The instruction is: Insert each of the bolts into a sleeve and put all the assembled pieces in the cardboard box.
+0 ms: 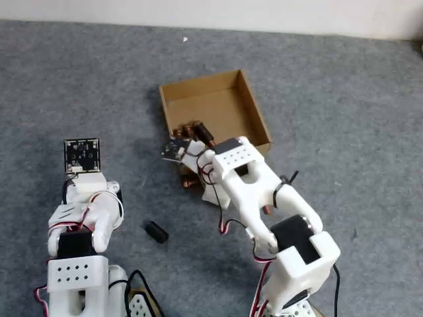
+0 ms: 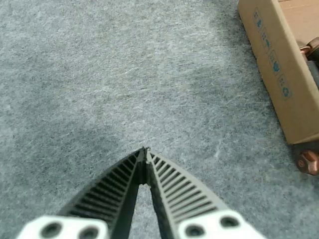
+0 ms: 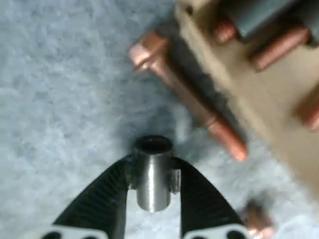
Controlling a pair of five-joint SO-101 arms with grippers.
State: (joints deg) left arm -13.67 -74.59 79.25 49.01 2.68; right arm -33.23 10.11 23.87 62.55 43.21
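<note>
Your right gripper (image 3: 153, 167) is clamped on 1 sleeve (image 3: 152, 186), near 1 bolt (image 3: 189, 99) lying just outside the cardboard box (image 1: 215, 105). Your left gripper (image 2: 145, 155) is closed and empty over the carpet (image 2: 99, 74).

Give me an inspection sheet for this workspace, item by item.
Surface: grey carpet.
Job's things: cardboard box with assembled pieces in its near corner; loose sleeve on the carpet between the arms; copper bolt lying beside the box.
Clutter: nothing seen.
Grippers: left gripper, jaws shut, empty; right gripper, jaws clamped on the held sleeve.
Cables: red, white and black wires along the arms.
Surroundings: pale wall beyond the carpet.
</note>
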